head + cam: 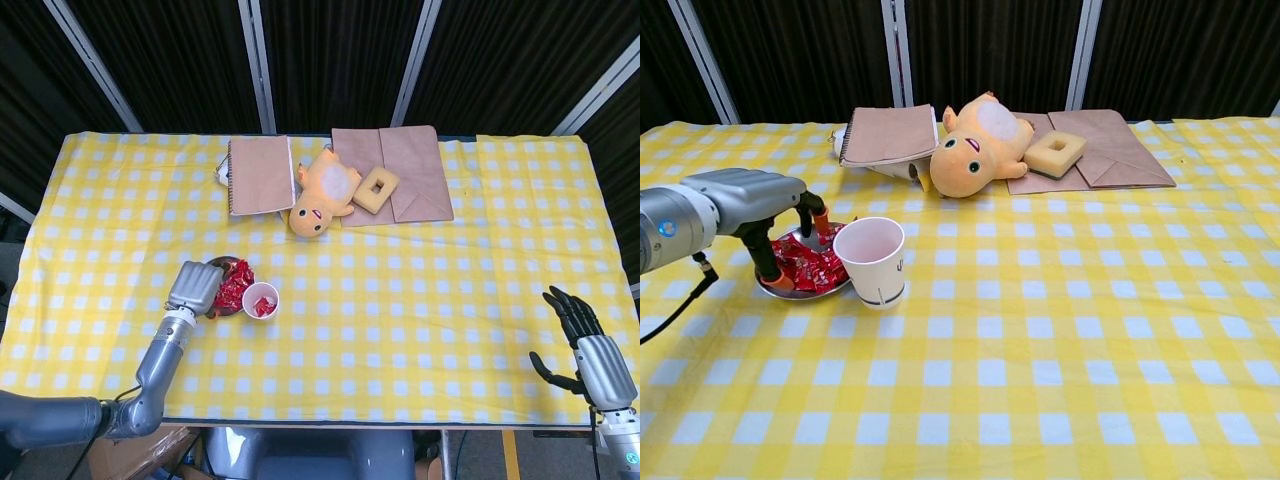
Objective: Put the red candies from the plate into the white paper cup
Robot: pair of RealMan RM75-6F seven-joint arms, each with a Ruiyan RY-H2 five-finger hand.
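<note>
Chest view: left hand (768, 215) low over the plate (769, 290), fingers pointing down into the red candies (805, 268), thumb tip at the near rim; whether anything is pinched yet, cannot tell. Head view: same hand covering the plate's left part, candies showing to its right, cup (261, 300) touching the plate's right edge with some red already inside. Right hand (585, 345) idle at the table's near right corner, fingers apart, holding nothing.

Judged step: picking up another batch. To do well: close thumb against fingers around a candy in the middle of the heap rather than scraping at the rim, which could tip or shove the plate. Lift straight up before swinging right, clearing the cup lip. Release only when centred over the mouth; light paper cup, easily knocked over.
</note>
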